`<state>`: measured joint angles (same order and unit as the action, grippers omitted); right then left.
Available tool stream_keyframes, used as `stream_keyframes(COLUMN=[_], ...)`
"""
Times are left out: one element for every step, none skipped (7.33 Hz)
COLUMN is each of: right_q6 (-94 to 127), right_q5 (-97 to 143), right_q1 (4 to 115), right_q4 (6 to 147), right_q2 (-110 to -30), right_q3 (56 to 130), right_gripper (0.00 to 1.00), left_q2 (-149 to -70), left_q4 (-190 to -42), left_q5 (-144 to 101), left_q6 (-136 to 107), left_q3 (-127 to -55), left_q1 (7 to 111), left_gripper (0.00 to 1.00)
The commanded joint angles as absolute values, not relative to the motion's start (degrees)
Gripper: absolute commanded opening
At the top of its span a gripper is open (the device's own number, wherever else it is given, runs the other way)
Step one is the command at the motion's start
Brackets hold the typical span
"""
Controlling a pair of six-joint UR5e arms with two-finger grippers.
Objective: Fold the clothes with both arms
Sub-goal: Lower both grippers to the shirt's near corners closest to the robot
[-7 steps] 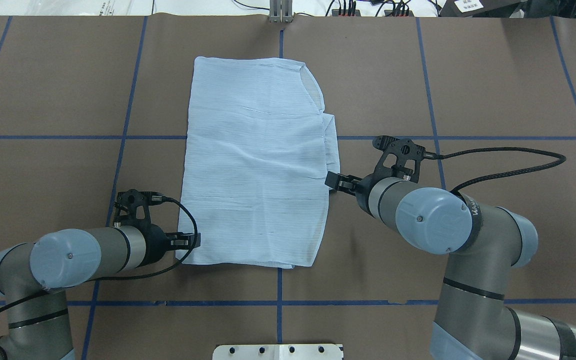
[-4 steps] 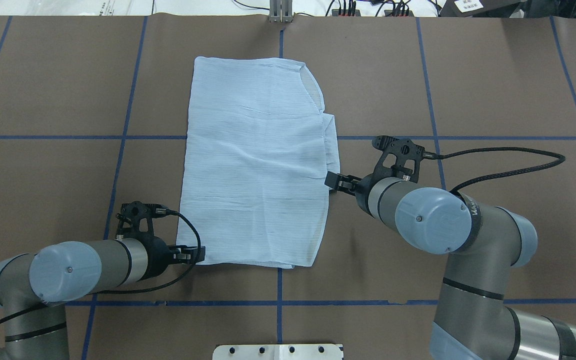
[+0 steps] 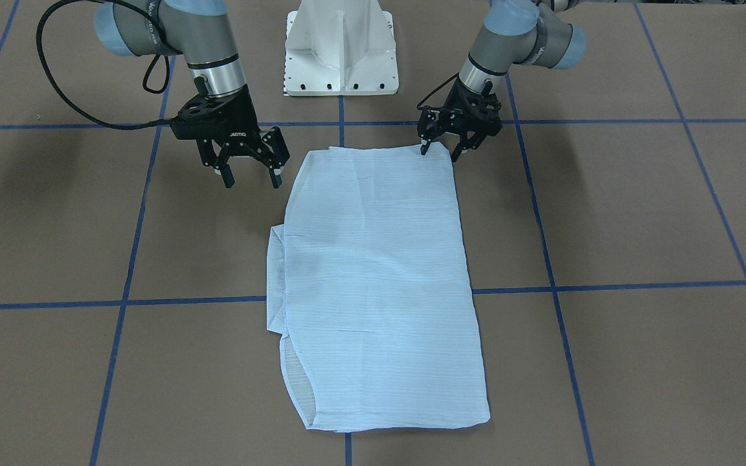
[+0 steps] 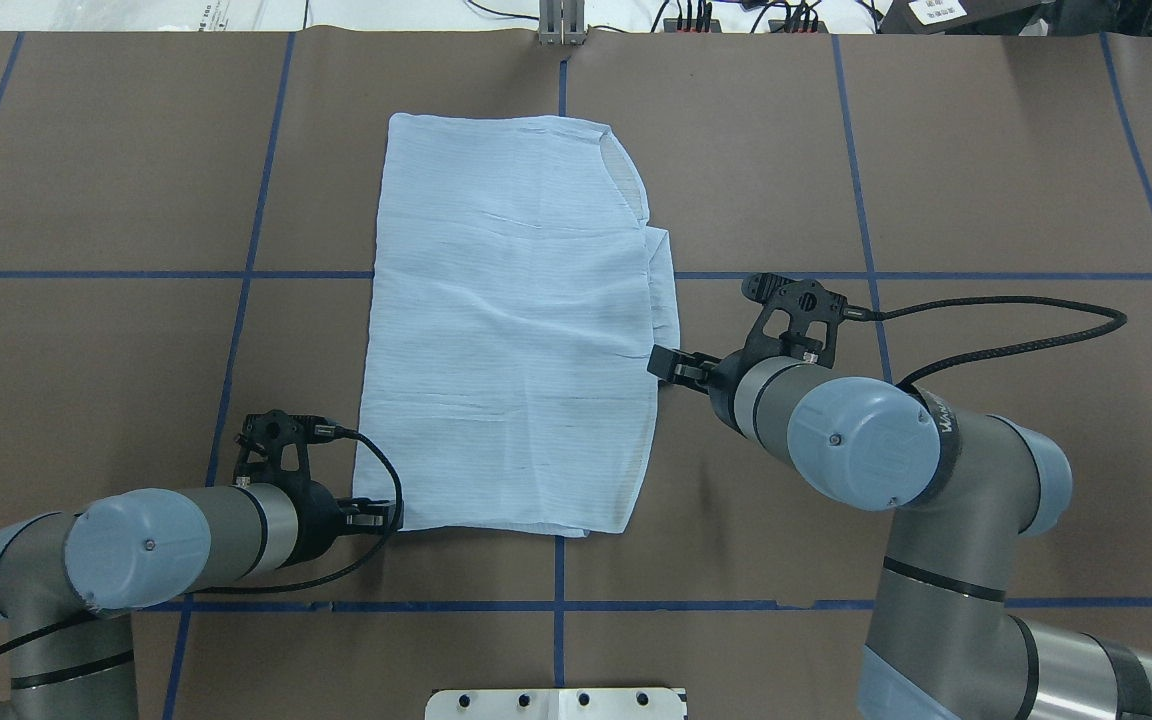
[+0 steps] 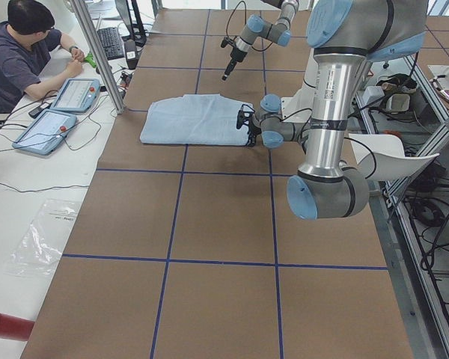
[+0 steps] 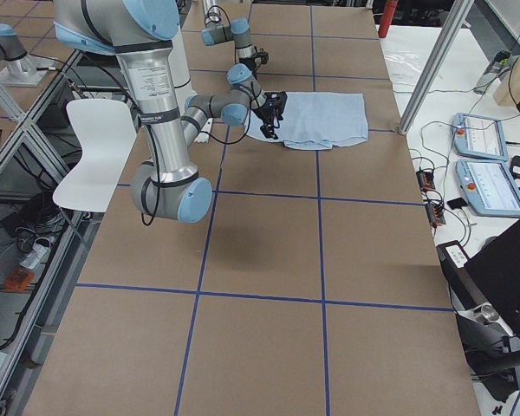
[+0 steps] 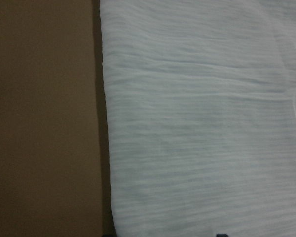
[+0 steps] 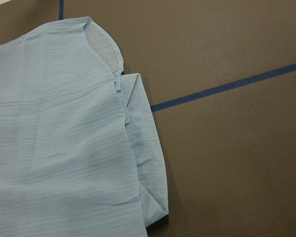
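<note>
Overhead exterior shows the shirt [image 4: 511,330] folded into a flat oblong at the middle of the tabletop [image 4: 986,180], its neckline at the far end. The left tool [image 3: 440,150] is low at the shirt's near left corner, jaws parted, one finger over the cloth and the other just off its edge. The right tool [image 3: 251,176] is just beside the shirt's right edge, jaws wide, holding nothing.
</note>
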<state>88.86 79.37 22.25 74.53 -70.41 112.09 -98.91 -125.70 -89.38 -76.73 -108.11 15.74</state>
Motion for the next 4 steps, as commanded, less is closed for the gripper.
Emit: stream_keyframes(right_q6=[88.9,89.1,93.6,99.2], right_q5=[79.4,79.4,79.4,79.6], right_q1=[22.1,22.0,21.5,20.3], right_q4=[74.5,74.6,75.2,75.8], right_q2=[-70.5,-70.2,-70.1,-70.0], right_q3=[112.1,112.1,112.1,112.0], right_gripper=[1.00,1.00,0.98,0.90], left_q2=[-98.9,-99.0,-99.2,-99.4], left_q4=[-125.7,-125.7,-125.7,-125.7], left_q5=[-89.4,-89.4,-89.4,-89.4], left_q6=[-76.7,-76.7,-76.7,-76.7], left_q3=[-108.2,-108.2,-108.3,-108.3], left_q1=[15.7,15.7,15.7,15.7], left_gripper=[0.00,0.00,0.00,0.00])
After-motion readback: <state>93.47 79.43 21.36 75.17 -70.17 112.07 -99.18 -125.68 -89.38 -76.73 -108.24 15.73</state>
